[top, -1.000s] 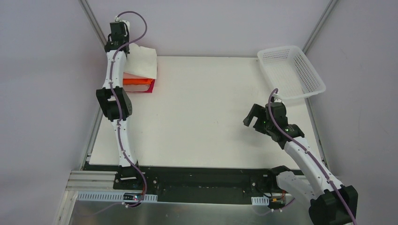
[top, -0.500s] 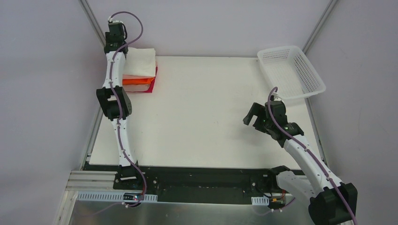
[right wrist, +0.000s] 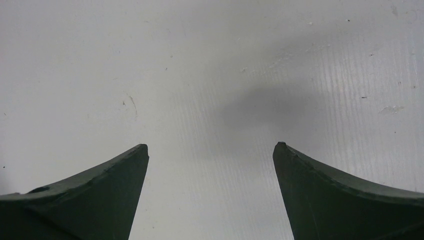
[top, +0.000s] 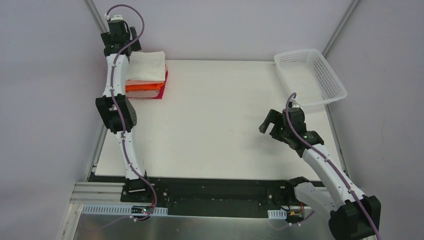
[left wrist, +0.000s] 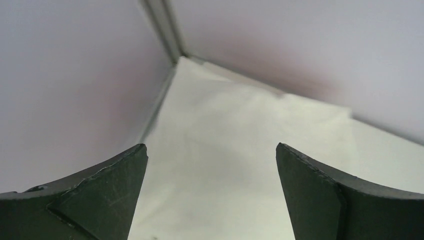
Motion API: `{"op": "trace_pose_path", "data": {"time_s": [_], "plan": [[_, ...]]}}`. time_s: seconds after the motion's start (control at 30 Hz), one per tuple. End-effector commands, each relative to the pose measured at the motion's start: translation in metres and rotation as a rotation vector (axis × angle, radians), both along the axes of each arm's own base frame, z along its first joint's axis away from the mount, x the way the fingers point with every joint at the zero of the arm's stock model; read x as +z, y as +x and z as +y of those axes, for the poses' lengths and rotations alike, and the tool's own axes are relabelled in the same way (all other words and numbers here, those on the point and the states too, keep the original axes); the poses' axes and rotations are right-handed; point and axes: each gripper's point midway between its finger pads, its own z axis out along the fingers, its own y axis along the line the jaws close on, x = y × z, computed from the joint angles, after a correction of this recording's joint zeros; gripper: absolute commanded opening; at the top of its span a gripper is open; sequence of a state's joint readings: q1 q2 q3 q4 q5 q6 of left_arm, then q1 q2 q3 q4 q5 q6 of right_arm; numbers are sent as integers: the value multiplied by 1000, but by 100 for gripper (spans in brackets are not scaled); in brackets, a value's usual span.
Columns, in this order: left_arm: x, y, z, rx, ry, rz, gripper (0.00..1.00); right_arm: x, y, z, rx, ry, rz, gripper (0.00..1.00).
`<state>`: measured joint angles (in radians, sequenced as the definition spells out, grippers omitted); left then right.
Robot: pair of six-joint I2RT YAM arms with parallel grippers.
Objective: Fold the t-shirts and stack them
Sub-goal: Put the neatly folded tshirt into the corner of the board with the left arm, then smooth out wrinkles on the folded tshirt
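A folded cream-white t-shirt (top: 148, 65) tops a stack at the table's far left corner. Below it show salmon-pink (top: 135, 82), orange (top: 146, 87) and crimson-red (top: 161, 92) folded t-shirts. My left gripper (top: 125, 47) hovers just past the stack's far left edge, open and holding nothing. In the left wrist view the cream shirt (left wrist: 240, 135) lies flat below the spread left gripper (left wrist: 211, 150). My right gripper (top: 270, 125) hangs open over the right half of the table. Only the bare table top (right wrist: 210, 75) appears between the fingers of the right gripper (right wrist: 210, 147).
A white plastic lattice basket (top: 310, 77) stands at the far right corner, partly over the table's edge. Grey walls and slanted frame posts (top: 97, 22) close in the far corners. The left arm's links (top: 116, 107) run along the table's left edge.
The left gripper has opened, let go of the cream shirt and lifted away toward the far left. The shirt has settled flat on the stack. The right arm has not moved.
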<state>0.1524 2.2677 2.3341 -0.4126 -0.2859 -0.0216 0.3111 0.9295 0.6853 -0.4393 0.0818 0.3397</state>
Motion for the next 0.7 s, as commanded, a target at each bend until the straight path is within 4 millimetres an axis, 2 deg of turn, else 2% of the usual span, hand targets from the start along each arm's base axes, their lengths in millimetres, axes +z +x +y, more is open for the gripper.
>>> {"op": "trace_pose_path", "data": {"time_s": [0.0, 0.1, 0.3, 0.53, 0.67], "plan": [[72, 2, -54, -197, -228, -212, 99, 19, 7, 1, -12, 22, -48, 99], [55, 9, -58, -205, -271, -193, 99, 17, 7, -1, -16, 14, -46, 100], [-2, 16, -48, -138, -309, -104, 99, 15, 7, -2, -12, 0, -38, 99], [-57, 4, -13, 53, -247, -7, 99, 10, 9, 1, -6, 5, -13, 100], [-86, -4, -14, 54, -245, 65, 99, 11, 7, 2, -2, 12, -12, 100]]}}
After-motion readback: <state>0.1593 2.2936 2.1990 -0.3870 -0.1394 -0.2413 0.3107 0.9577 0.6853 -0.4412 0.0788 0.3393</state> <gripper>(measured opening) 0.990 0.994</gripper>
